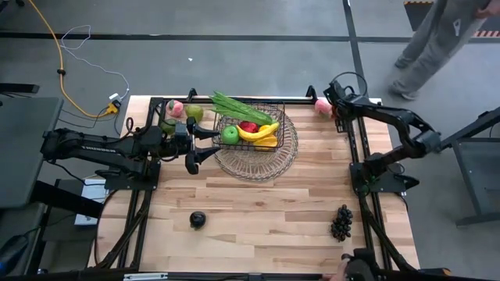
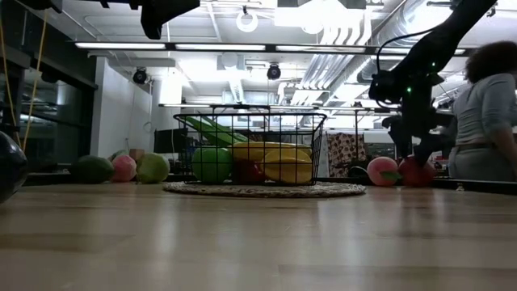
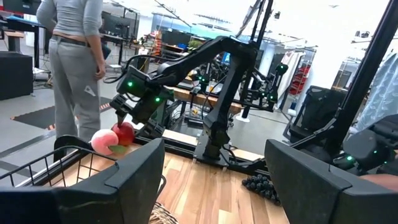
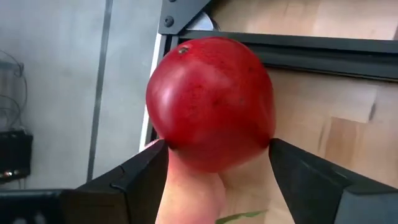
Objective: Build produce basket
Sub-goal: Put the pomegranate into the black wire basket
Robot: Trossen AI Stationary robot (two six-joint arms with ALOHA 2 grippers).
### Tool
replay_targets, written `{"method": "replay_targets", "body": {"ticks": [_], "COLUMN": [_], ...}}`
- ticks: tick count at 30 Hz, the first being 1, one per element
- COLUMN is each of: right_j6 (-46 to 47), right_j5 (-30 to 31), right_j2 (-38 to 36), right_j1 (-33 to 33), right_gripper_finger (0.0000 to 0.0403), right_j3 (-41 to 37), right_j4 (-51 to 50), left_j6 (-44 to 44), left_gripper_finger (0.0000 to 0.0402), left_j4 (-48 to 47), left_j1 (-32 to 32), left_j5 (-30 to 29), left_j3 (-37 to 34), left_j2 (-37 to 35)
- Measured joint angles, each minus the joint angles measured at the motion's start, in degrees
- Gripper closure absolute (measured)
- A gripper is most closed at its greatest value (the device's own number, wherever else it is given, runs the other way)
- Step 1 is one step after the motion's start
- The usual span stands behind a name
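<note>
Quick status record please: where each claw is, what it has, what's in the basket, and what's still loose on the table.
right claw: at the table's far right corner, jaws either side of a red apple; contact likely, lift not confirmed
peach: beside that apple
left claw: just left of the basket, open, empty
basket: on round woven tray; holds green apple, banana, leafy greens, a red fruit
loose: grapes, dark plum
person: beyond the table's far right

Around me, grey concrete floor [image 1: 234, 55], a yellow cable [image 1: 58, 58] trailing across it, white ceiling ducts [image 2: 331, 48], strip lights [image 2: 161, 45], a person [image 1: 437, 39] standing nearby.
</note>
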Motion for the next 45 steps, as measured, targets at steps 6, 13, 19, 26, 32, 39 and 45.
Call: {"method": "replay_targets", "body": {"ticks": [6,13,19,26,32,39,45], "right_j6": [-0.18,-1.01,-1.41,-1.9,-2.9,-5.29,-5.82], "right_j5": [1.06,1.77,1.95,1.83,1.8,1.57,1.33], "right_j2": [1.61,2.22,2.22,2.13,2.13,2.13,1.59], "right_j1": [-1.2,-0.95,-0.95,-0.95,-0.95,-0.95,-0.52], "right_gripper_finger": [0.0136,0.0137,0.017,0.0226,0.0258,0.0284,0.0291], "right_j3": [0.81,1.15,1.15,1.12,1.12,1.12,1.02], "right_j4": [0.28,-0.7,-2.09,-3.98,-4.09,-4.03,-3.96], "left_j6": [0.03,0.05,0.04,0.05,0.03,0.03,0.01], "left_gripper_finger": [0.0135,0.0135,0.0135,0.0135,0.0135,0.0135,0.0135], "left_j4": [-0.04,-0.15,-0.2,-0.2,-0.21,-0.22,-0.22], "left_j1": [-0.01,0.14,0.14,0.14,0.14,0.14,0.14], "left_j5": [-1.21,-2.0,-2.05,-2.05,-2.05,-2.05,-2.05], "left_j3": [0.0,0.0,0.0,0.0,0.0,0.0,0.0], "left_j2": [0.0,0.04,0.04,0.04,0.04,0.04,0.04]}}
